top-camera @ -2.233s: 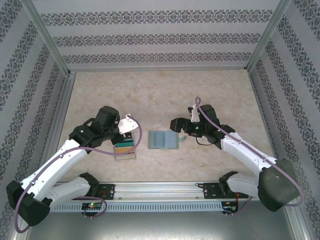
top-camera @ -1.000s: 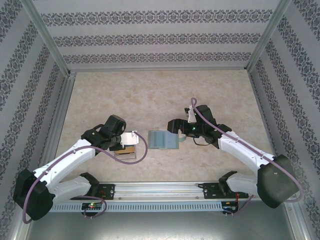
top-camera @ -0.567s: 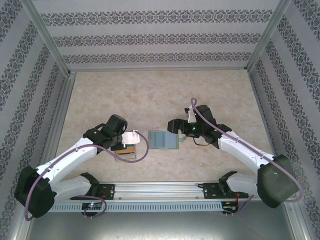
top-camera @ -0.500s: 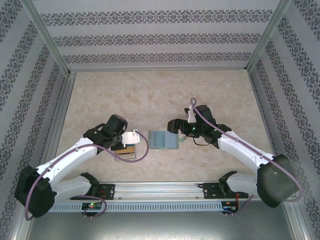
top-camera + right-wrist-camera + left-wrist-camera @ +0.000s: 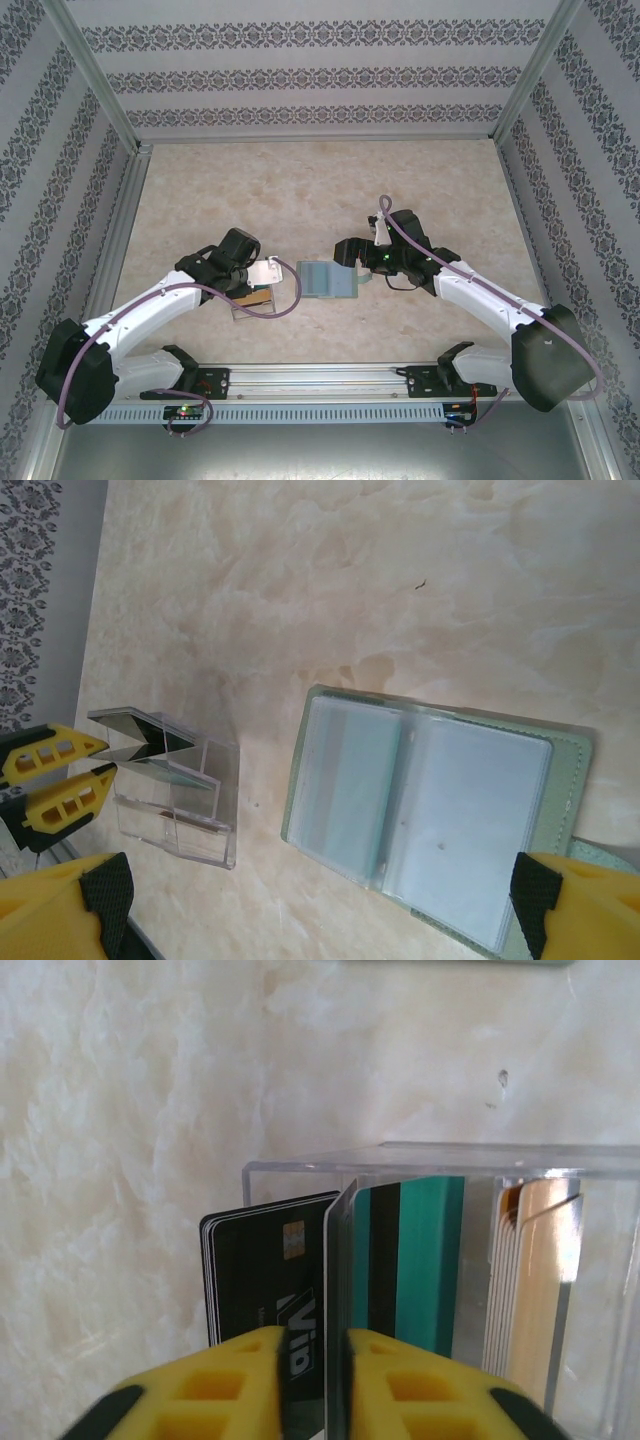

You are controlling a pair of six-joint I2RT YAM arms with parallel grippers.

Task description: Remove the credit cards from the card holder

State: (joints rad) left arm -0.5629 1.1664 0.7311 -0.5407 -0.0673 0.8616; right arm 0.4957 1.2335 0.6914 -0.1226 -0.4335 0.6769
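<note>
Sage-green by colour, found card holder (image 5: 430,790) lying open flat mid-counter (image 5: 300,190), both leaves up, clear pockets showing pale faces. Cannot tell how many cards sit inside.

Found right gripper (image 5: 315,885) poised at the holder's right side, fingers spread wide and gripping nothing.

Found clear tray (image 5: 200,820) just left of the holder, apart from it, with bare counter between. Noted inside it:
- black card (image 5: 255,1280) upright at the left
- grey card (image 5: 338,1290) seen edge-on
- teal card (image 5: 420,1260) behind a dark stripe
- tan cards (image 5: 535,1280) stacked in the right compartment

Found left gripper (image 5: 315,1345) down at the tray, fingers (image 5: 230,1370) parted narrowly. Noted the grey card standing in that gap, close against one finger, with the gap wider than the card's edge. Cannot tell whether it touches.

Noted the tray and the left arm closing off the holder's left side. Noted patterned walls (image 5: 300,80) enclosing the counter on three sides, well apart from everything else.
</note>
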